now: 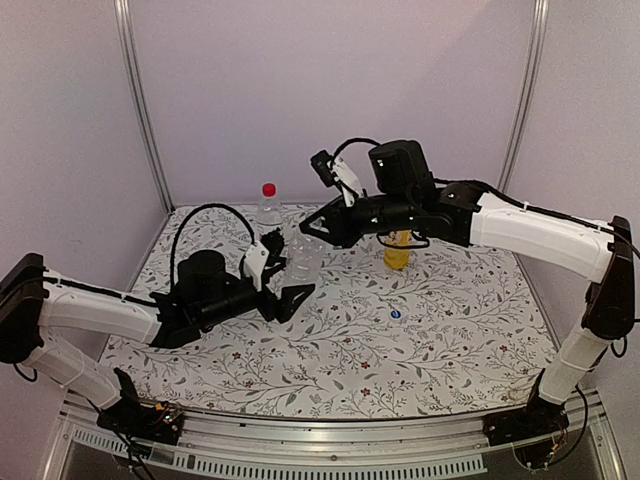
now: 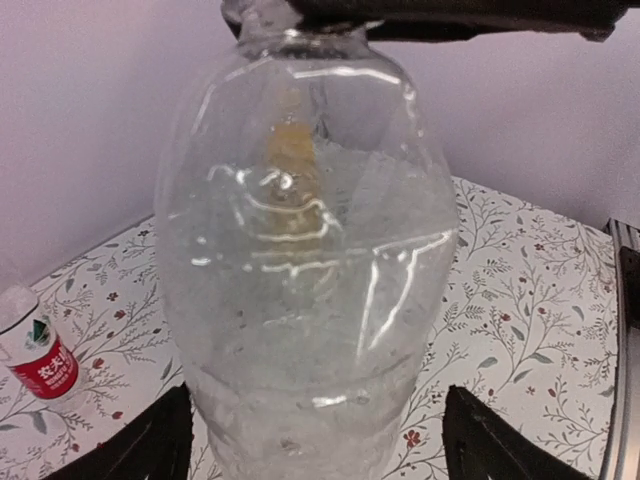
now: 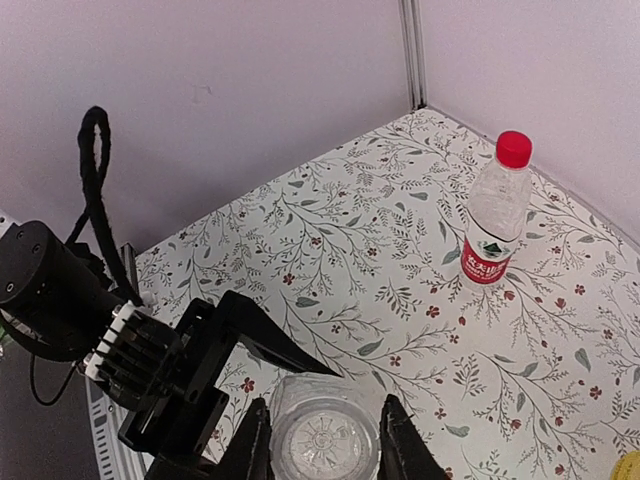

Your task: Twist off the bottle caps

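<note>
Below: left pincer [image 1: 288, 280] is open around the low part of the clear bottle [image 2: 300, 280], one finger [image 2: 150, 445] on each side. This looks meant to leave the bottle to the right pincer.
Hold above: right pincer [image 3: 325, 440] reaches in nearly sideways at the same bottle, its fingers close on either side of the round top. I cannot tell whether a cap sits between them.
Reason for pairing: one pincer low and one high lets the right one keep the bottle as the left one opens.
Blue speck [image 1: 397, 314]: it lies loose on the table [image 1: 450, 340], on the near side of the right pincer and well apart from both pincers. It is likely the blue cap, but too small to be sure.
Labelled bottle [image 3: 492, 230]: it stands upright beyond the left pincer, apart from it, with the red cap [image 3: 513, 148] on.
Yellow bottle [image 1: 397, 255]: it stands under the right arm, behind the right pincer. Its top is hidden.
Stage: the clear bottle looks to be the one in hand, and the other two appear not yet opened.
Next move: any twist needs a firm pinch above and a steady brace below.
Risk: the thin clear wall may buckle or slip in the upper hold.
</note>
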You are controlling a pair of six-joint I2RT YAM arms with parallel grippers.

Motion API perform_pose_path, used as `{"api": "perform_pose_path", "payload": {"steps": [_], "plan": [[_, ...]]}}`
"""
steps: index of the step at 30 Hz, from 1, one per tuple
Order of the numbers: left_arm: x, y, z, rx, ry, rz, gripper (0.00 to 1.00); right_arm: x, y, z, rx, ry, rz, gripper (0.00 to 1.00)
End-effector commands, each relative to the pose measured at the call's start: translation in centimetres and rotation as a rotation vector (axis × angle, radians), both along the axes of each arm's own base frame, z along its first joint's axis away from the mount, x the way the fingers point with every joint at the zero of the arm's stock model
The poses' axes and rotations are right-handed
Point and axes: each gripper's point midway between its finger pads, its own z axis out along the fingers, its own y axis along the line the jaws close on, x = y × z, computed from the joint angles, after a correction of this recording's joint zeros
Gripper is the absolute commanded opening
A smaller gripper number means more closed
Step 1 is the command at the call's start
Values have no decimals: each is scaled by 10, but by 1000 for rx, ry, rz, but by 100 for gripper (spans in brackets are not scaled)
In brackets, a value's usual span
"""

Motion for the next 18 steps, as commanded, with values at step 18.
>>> {"api": "perform_pose_path", "payload": {"steps": [18], "plan": [[11,15,12,39,-1,115,100,100,-281,-24,-297,-73,-906,0]]}}
